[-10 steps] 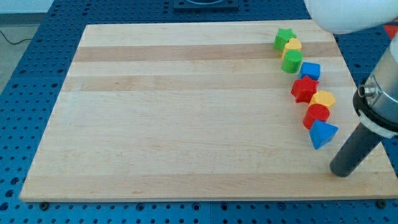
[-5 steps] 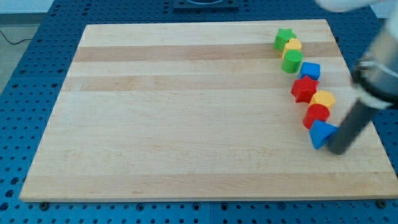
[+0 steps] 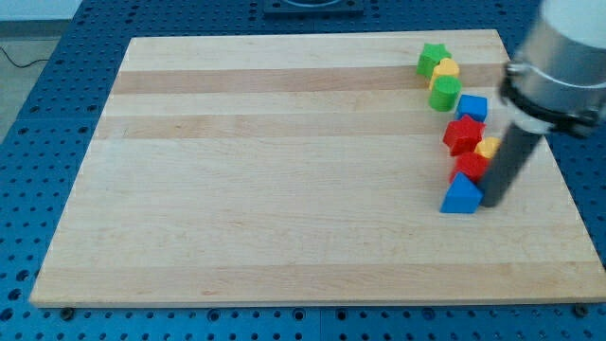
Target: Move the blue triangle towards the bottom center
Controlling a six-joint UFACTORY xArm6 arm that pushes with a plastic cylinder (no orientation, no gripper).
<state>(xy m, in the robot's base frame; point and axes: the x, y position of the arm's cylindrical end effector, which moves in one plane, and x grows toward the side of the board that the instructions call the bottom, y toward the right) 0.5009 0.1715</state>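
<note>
camera view: my tip (image 3: 491, 203) touches the blue triangle (image 3: 461, 196).

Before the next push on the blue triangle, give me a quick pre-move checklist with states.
1. My tip against the blue triangle, on its right in the view: ok.
2. Tip on the side facing away from the bottom center: ok.
3. Path toward the bottom center free of blocks: ok.
4. Triangle clear of the red block just above it: cannot tell, they look very close.
5. Rod clear of the yellow block: not ok, the rod covers part of it.
6. Triangle well inside the board: ok.
</note>
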